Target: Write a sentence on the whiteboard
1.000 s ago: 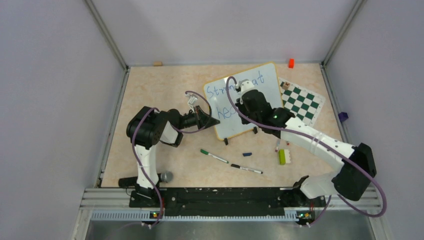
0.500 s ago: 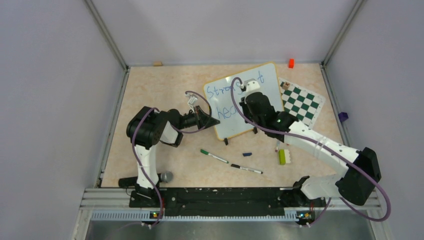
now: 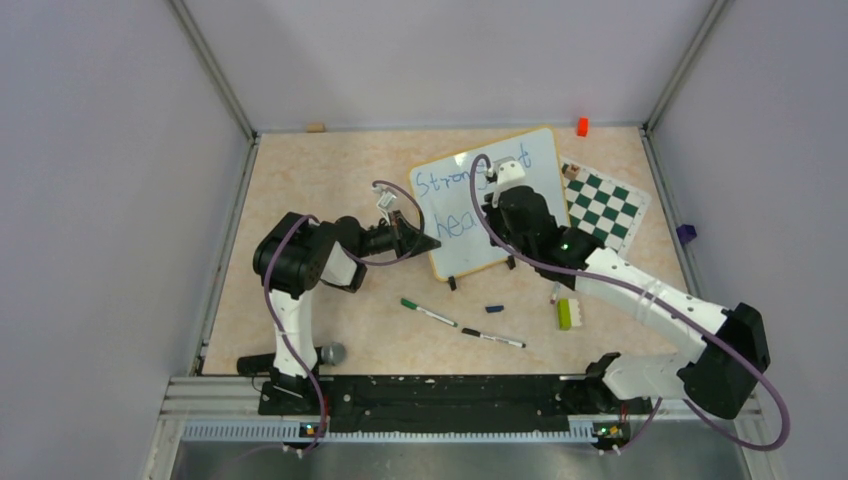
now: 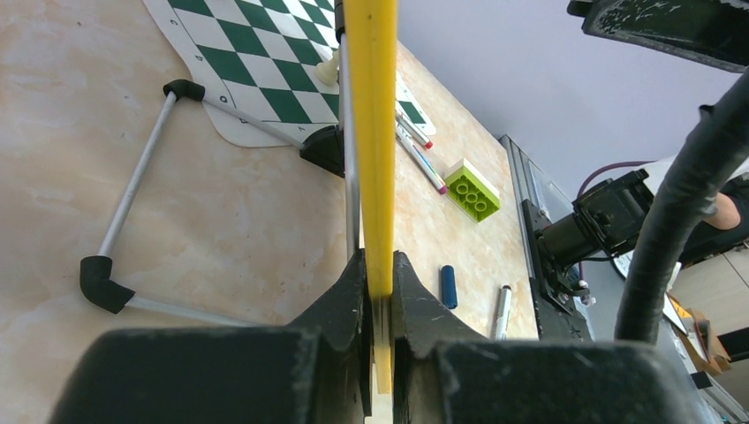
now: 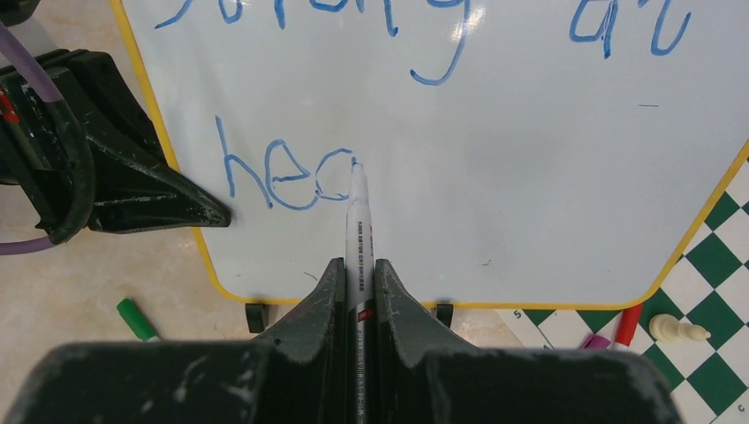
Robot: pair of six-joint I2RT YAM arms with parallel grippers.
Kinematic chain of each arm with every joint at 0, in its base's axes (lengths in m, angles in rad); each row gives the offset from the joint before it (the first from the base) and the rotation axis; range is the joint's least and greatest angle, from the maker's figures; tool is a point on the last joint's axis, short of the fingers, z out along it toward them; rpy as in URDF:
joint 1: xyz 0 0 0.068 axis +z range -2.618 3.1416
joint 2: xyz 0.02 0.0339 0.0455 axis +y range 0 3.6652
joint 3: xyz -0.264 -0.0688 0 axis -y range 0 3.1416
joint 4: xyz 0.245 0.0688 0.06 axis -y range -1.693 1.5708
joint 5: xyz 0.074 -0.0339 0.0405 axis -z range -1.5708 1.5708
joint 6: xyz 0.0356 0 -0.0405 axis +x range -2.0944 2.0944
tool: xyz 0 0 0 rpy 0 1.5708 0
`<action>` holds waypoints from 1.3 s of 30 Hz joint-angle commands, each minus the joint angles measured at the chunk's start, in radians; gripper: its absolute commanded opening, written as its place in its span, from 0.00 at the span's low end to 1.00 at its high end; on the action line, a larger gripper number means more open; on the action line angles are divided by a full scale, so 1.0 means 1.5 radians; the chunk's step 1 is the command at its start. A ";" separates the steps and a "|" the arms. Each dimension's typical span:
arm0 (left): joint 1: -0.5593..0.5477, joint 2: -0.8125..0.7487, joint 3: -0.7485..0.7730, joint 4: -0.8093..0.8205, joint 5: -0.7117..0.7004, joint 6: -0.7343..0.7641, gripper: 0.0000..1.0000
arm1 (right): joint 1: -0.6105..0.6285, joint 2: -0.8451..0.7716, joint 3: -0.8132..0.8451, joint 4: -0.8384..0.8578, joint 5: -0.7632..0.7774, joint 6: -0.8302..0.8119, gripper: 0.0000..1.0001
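Black-and-white arms (image 3: 640, 295), purple cables (image 3: 473, 190), green light (image 3: 566, 245)

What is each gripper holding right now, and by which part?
The left gripper clamps the whiteboard by the yellow rim of its left edge; the right gripper holds the marker by its barrel, behind the tip.

Chessboard (image 3: 604, 206), green brick (image 3: 565, 314), green-capped marker (image 3: 430, 313), orange block (image 3: 582, 126)

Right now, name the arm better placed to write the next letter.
Right: the right fingers grip the marker, tip at the sentence after "hea"; the left fingers clamp the whiteboard rim.
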 commanded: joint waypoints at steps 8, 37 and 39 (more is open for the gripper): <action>-0.027 0.006 -0.006 0.049 0.037 0.116 0.00 | -0.009 -0.067 -0.028 0.032 0.012 0.006 0.00; -0.039 0.028 0.023 0.049 0.035 0.078 0.00 | -0.035 -0.049 0.012 -0.057 -0.025 0.023 0.00; -0.040 0.023 0.013 0.049 0.031 0.086 0.00 | -0.035 -0.050 0.014 -0.058 -0.028 0.027 0.00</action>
